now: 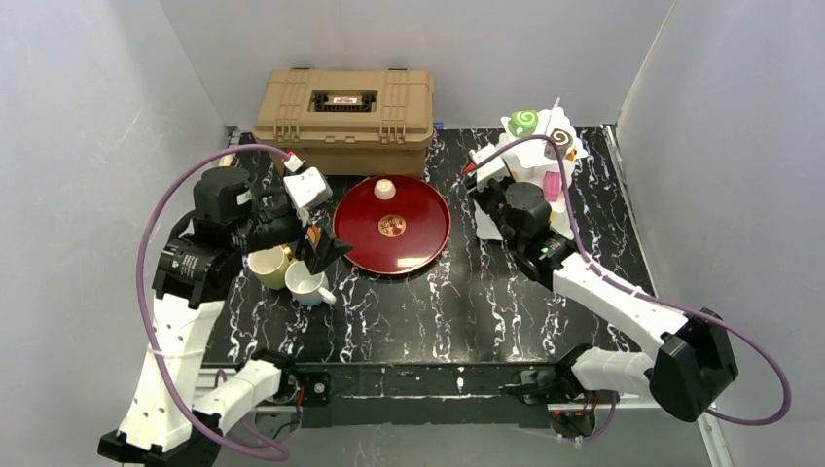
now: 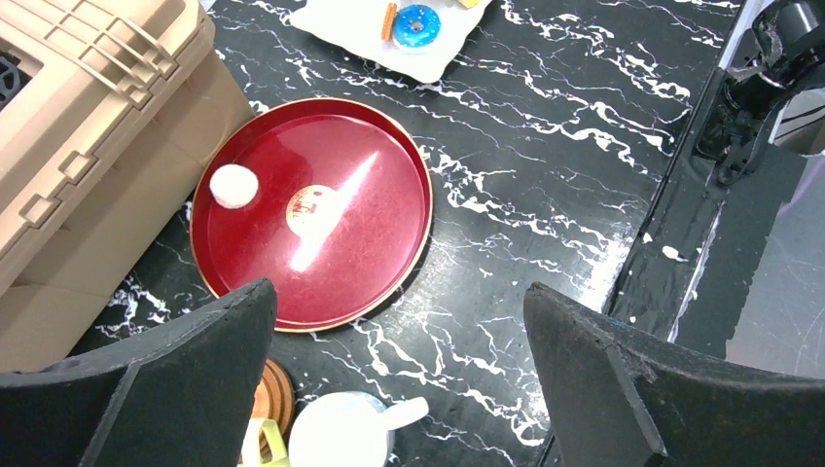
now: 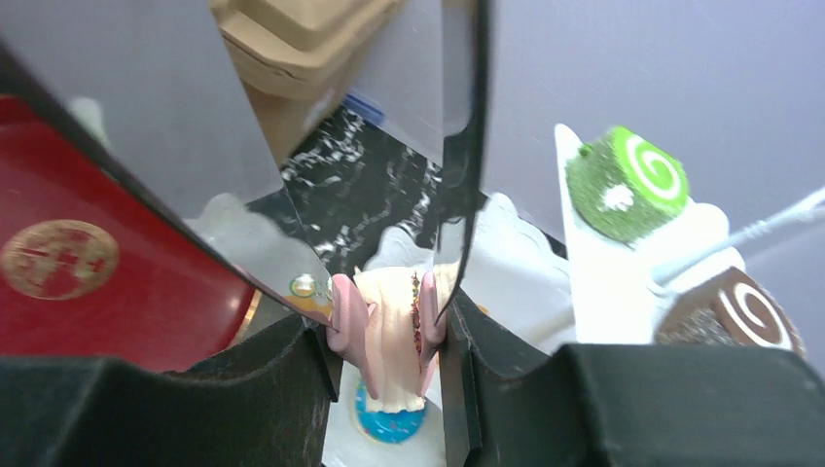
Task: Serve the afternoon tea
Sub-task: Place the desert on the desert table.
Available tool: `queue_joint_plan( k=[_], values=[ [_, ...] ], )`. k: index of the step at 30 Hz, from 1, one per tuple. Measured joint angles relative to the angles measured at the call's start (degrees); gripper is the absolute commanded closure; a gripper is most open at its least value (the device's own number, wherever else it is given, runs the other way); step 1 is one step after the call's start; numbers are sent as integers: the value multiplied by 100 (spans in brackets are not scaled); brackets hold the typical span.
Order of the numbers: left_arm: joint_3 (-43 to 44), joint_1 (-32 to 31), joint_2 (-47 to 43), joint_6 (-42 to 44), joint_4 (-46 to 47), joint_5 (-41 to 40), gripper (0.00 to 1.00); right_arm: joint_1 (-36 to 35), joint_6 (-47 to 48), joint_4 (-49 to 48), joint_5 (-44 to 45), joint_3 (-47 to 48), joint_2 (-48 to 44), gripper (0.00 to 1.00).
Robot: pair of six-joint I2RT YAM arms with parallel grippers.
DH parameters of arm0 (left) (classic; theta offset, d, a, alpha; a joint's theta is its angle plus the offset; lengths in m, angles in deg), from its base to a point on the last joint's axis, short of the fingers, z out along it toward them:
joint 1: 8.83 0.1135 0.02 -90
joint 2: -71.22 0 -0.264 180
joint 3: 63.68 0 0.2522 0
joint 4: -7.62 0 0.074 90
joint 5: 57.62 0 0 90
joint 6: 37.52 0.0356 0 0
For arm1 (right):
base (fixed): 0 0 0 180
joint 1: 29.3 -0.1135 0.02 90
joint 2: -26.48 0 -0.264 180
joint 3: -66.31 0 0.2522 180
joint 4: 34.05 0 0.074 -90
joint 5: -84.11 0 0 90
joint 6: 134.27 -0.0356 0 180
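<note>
A: Black bench (image 1: pixel 506 292), red tray (image 1: pixel 418 243) at its middle, one pale pastry (image 1: pixel 385 189) near the tray's far rim.

B: And the left tool (image 2: pixel 399 321) gapes wide, empty, above the yellow mug (image 1: pixel 268 266) and white mug (image 1: pixel 304 283). The right tool (image 3: pixel 386 341) is clamped on a pink-and-cream pastry (image 3: pixel 394 370), over the blue donut (image 3: pixel 389 428).

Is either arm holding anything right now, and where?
The right gripper squeezes metal tongs, whose tips pinch a pink-and-cream pastry by its sides. Left gripper holds nothing.

Robot lab test booth
Plain grey walls (image 1: pixel 88 88) box in a black marbled table (image 1: pixel 467 311); left arm (image 1: pixel 180 336) and right arm (image 1: pixel 613 292) bolted at its near edge
</note>
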Motion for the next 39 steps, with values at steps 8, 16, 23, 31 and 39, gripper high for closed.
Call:
queue_joint_plan(
  k=[8,16,23,31,39],
  values=[
    [0,0,-7,0,-2,9,3,201,671,94,387,0,90,65],
    [0,0,-7,0,0,11,3,352,1163,-280,579,0,566,65],
    [0,0,-7,0,0,11,3,417,1519,-772,684,26,990,65],
    [0,0,-11,0,0,11,3,417,1917,-1281,787,28,1307,62],
    [0,0,-11,2,0,11,3,417,2277,-1740,892,28,1449,57]
  ],
)
